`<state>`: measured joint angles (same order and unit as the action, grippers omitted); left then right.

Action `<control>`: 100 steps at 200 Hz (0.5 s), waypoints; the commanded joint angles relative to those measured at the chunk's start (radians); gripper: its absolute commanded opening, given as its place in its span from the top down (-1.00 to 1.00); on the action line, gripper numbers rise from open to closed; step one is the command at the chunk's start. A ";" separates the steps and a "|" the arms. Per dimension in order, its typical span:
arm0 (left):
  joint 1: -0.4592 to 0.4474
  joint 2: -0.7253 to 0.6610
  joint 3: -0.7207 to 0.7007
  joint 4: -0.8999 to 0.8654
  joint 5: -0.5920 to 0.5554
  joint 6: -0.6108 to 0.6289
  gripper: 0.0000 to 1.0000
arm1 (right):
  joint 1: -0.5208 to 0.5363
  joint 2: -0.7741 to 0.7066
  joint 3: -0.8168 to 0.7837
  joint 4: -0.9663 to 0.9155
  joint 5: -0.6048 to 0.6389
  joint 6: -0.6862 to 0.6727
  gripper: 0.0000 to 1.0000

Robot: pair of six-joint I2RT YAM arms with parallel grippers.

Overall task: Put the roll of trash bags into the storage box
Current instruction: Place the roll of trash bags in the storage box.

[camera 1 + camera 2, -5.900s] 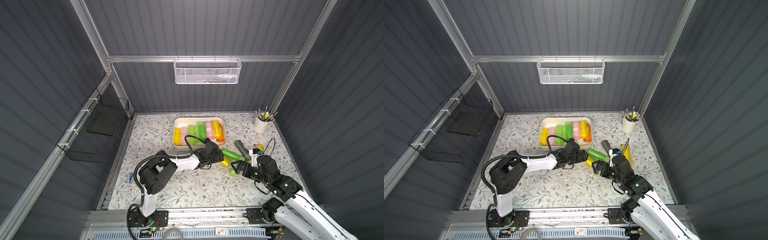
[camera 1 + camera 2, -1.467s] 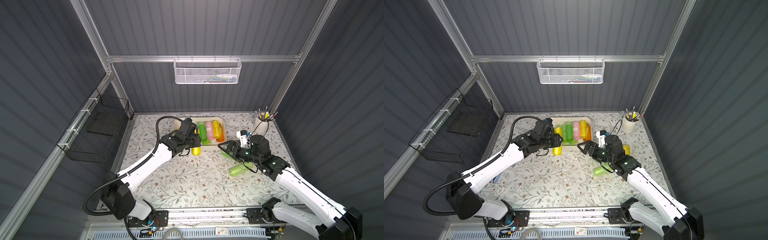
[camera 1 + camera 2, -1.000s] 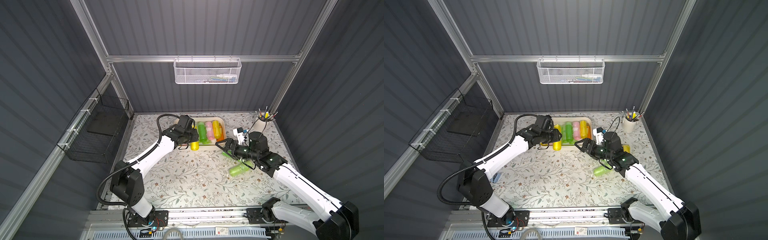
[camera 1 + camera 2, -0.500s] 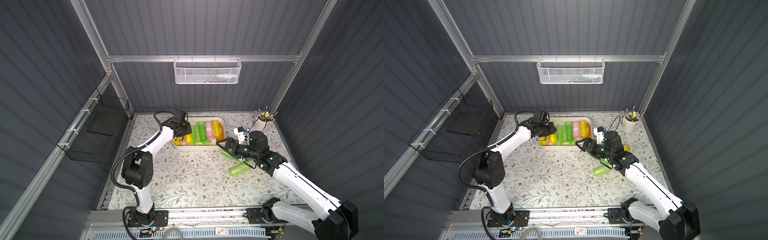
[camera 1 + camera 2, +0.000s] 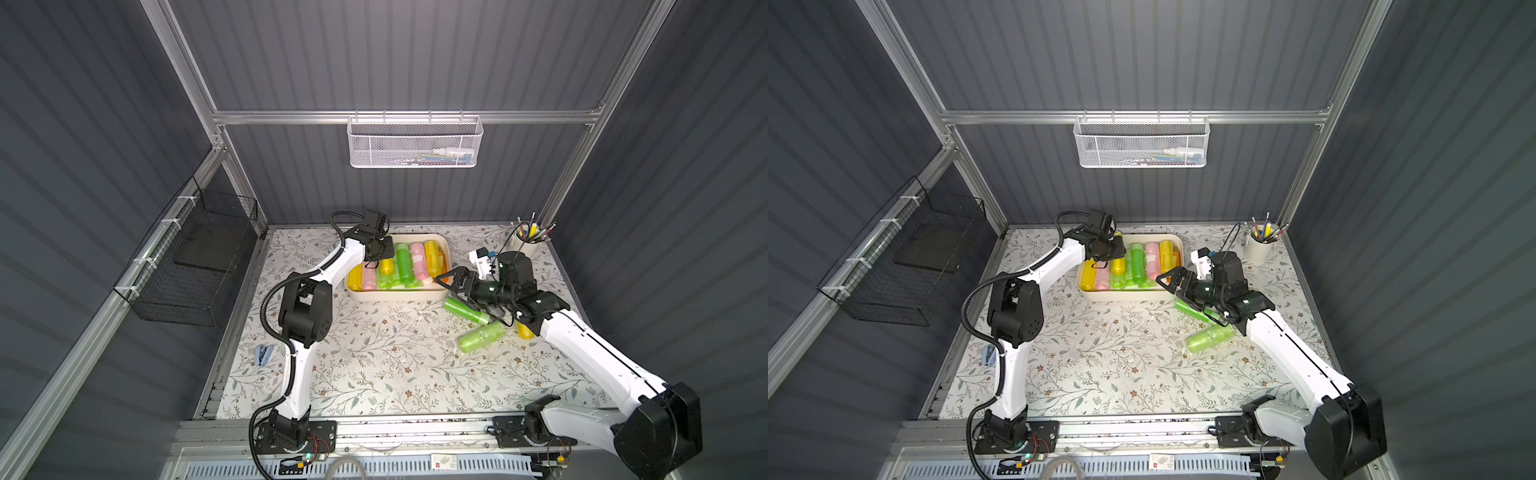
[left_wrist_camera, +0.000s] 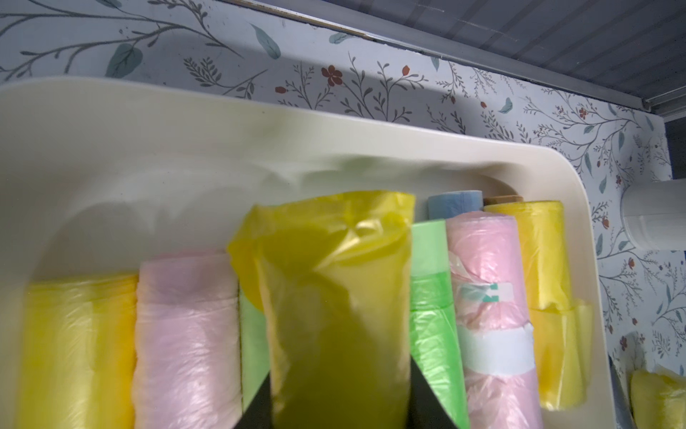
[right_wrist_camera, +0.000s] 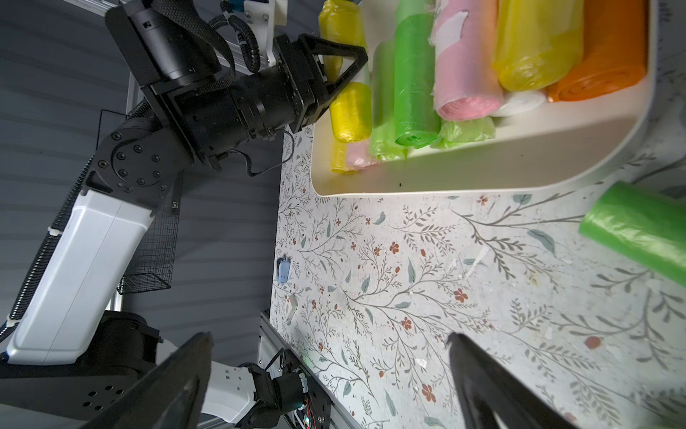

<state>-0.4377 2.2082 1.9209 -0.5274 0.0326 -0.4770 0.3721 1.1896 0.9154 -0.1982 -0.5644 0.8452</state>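
Observation:
The cream-white storage box (image 5: 395,296) (image 5: 1125,296) stands at the back of the table and holds several yellow, pink, green and orange rolls. My left gripper (image 5: 380,253) (image 6: 339,403) is shut on a yellow roll of trash bags (image 5: 387,264) (image 6: 334,297), which hangs over the box's left half, above the rolls lying there. My right gripper (image 5: 451,286) (image 7: 329,336) stands open and empty just off the box's front right corner. A green roll (image 5: 465,309) lies on the table beside it.
A light green roll (image 5: 482,337) and a yellow roll (image 5: 524,330) lie on the table under the right arm. A pen cup (image 5: 527,247) stands back right. A white mesh basket (image 5: 414,143) and a black wire basket (image 5: 195,266) hang on the walls. A blue clip (image 5: 263,354) lies front left.
My left arm has carried the yellow roll from in front of the box to over its left half. The right gripper has stayed open and moved back to just off the box's front right corner.

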 commanded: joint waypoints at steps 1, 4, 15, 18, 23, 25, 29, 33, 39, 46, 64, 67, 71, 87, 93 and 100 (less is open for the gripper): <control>0.001 0.035 0.058 -0.036 -0.003 0.027 0.23 | -0.014 0.005 0.018 -0.008 -0.028 -0.018 -0.98; 0.001 0.040 0.061 -0.037 -0.001 0.026 0.23 | -0.015 0.005 0.017 -0.006 -0.028 -0.018 -0.98; 0.001 0.059 0.075 -0.037 0.011 0.021 0.23 | -0.020 0.008 0.013 -0.001 -0.030 -0.017 -0.98; 0.001 0.064 0.079 -0.038 0.014 0.018 0.23 | -0.021 0.008 0.014 -0.002 -0.032 -0.018 -0.98; 0.001 0.069 0.083 -0.039 0.020 0.014 0.23 | -0.024 0.009 0.014 -0.003 -0.033 -0.020 -0.98; 0.001 0.072 0.085 -0.038 0.023 0.012 0.23 | -0.025 0.010 0.014 -0.004 -0.034 -0.022 -0.98; 0.001 0.075 0.085 -0.035 0.029 0.010 0.23 | -0.028 0.014 0.014 -0.005 -0.035 -0.023 -0.98; 0.001 0.079 0.085 -0.031 0.036 0.006 0.23 | -0.030 0.014 0.016 -0.007 -0.036 -0.024 -0.98; 0.001 0.083 0.084 -0.027 0.043 0.002 0.22 | -0.034 0.019 0.014 -0.009 -0.036 -0.024 -0.98; 0.001 0.087 0.082 -0.022 0.052 -0.002 0.19 | -0.038 0.022 0.014 -0.011 -0.037 -0.026 -0.98; 0.001 0.093 0.083 -0.026 0.058 -0.005 0.09 | -0.049 0.028 0.007 -0.013 -0.037 -0.021 -0.98; 0.001 0.092 0.083 -0.025 0.061 -0.005 0.09 | -0.051 0.029 0.007 -0.012 -0.037 -0.020 -0.98; 0.001 0.092 0.081 -0.025 0.065 -0.003 0.09 | -0.051 0.030 0.006 -0.013 -0.037 -0.021 -0.98; 0.001 0.084 0.075 -0.017 0.102 0.008 -0.07 | -0.052 0.033 0.006 -0.022 -0.028 -0.033 -0.98; 0.001 0.080 0.076 -0.017 0.120 0.022 -0.17 | -0.054 0.033 0.007 -0.032 -0.020 -0.039 -0.98; 0.001 0.072 0.076 -0.019 0.140 0.035 -0.31 | -0.055 0.031 0.009 -0.043 -0.012 -0.047 -0.98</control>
<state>-0.4377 2.2913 1.9648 -0.5381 0.0921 -0.4789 0.3222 1.2201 0.9150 -0.2089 -0.5842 0.8314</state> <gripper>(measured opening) 0.576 0.991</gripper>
